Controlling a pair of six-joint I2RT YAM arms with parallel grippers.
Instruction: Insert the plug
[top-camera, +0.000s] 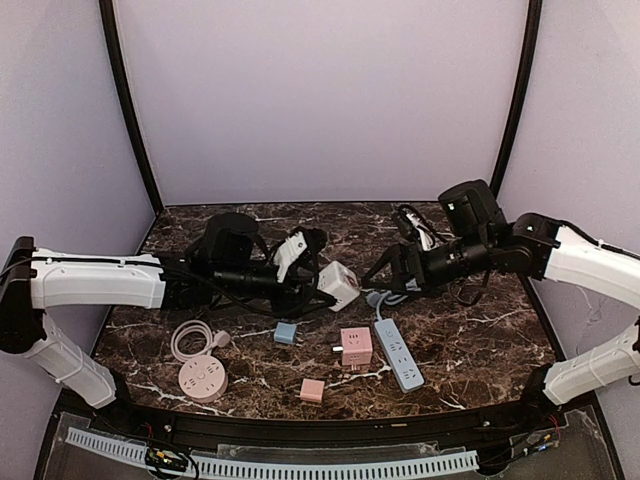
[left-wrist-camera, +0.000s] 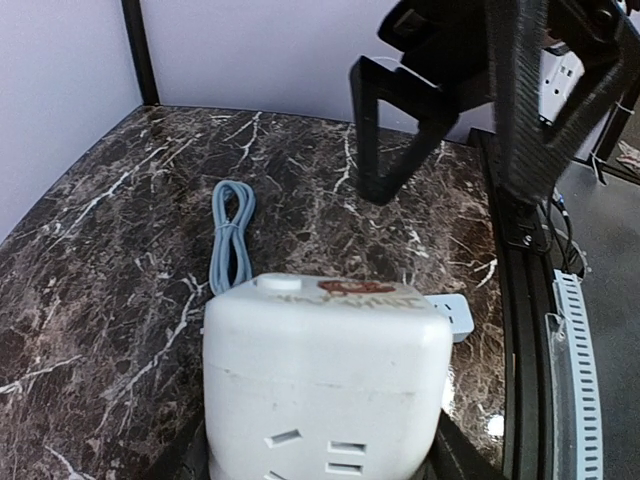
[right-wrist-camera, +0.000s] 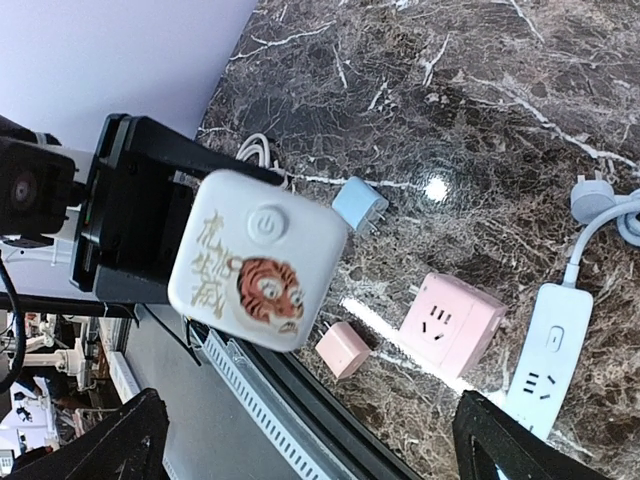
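Two arms meet over the middle of the dark marble-patterned table (top-camera: 480, 340), and only one of them is loaded. The left gripper (top-camera: 322, 282) pinches a white plastic cube socket (left-wrist-camera: 325, 370) by its sides. It holds the socket off the table with the face bearing the tiger sticker and round button turned toward the other arm. The right gripper (left-wrist-camera: 448, 170) hangs just across from it, jaws spread as wide as they go and holding nothing.

As I judge it, the socket is presented and ready, and the step in hand is passing it to the right gripper.

Which plug is meant I cannot tell:
- **Pale round plug:** the pale round plug (right-wrist-camera: 590, 195) ends the cable of the grey-blue power strip (top-camera: 400, 355). It lies on the table almost under the right gripper, toward the right half.
- **Small pale-blue adapter:** the small pale-blue adapter (right-wrist-camera: 358, 205) has bare prongs and lies nearer the front edge, below the held cube.

Neither one is between the open jaws; both are apart from them on the table.

The next move calls for the right arm to close on the held cube, after which the left lets go. The plug's prongs still have to be lined up with a slotted face of the cube.
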